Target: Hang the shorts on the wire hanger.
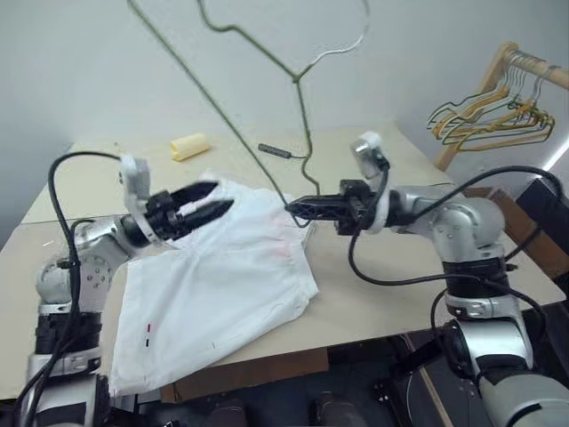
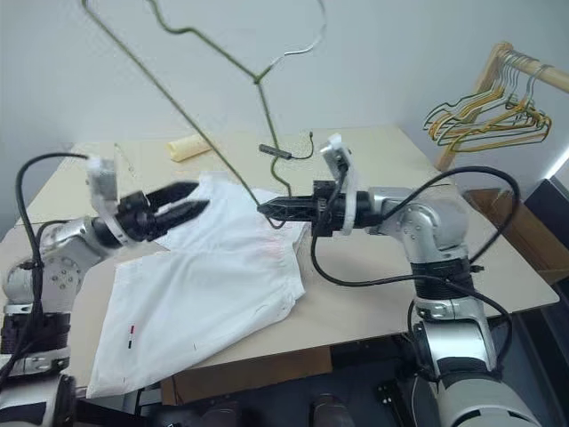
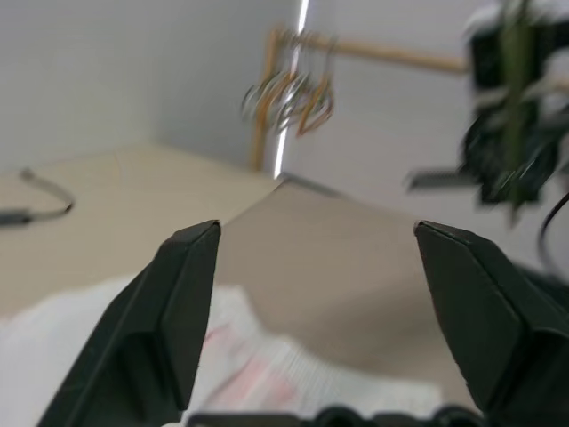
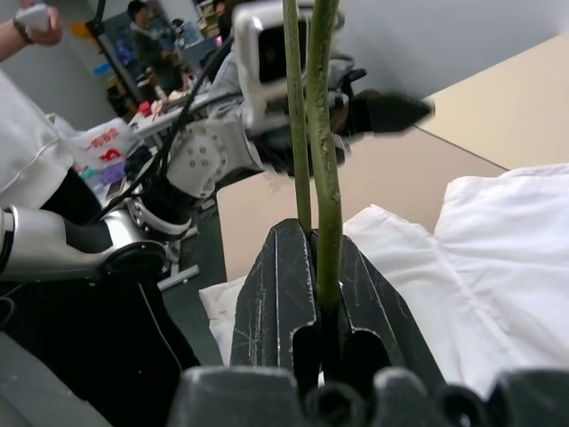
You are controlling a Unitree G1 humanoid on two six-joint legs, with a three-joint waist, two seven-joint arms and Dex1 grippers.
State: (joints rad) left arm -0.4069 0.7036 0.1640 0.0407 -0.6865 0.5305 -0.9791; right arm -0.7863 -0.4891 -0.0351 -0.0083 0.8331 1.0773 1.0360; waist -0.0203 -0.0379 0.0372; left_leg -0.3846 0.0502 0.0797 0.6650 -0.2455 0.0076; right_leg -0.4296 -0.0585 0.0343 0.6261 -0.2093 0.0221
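The white shorts (image 1: 222,276) lie spread flat on the beige table (image 1: 373,302), with faint pink marks near the waistband. My right gripper (image 1: 292,207) is shut on the lower corner of the thin olive wire hanger (image 1: 233,126), which rises tilted above the table with its hook at the top. In the right wrist view the hanger's wire (image 4: 322,133) runs up from between the shut fingers (image 4: 284,294). My left gripper (image 1: 222,197) hovers open just above the shorts' upper left part, empty and pointing toward the right gripper. Its two fingers stand wide apart in the left wrist view (image 3: 316,236).
A yellow roll (image 1: 189,146) and a small dark cabled object (image 1: 274,150) lie at the back of the table. A wooden rack with a bunch of hangers (image 1: 498,111) stands at the far right, a cardboard box (image 1: 533,236) below it. A person's white sleeve (image 4: 22,151) shows behind.
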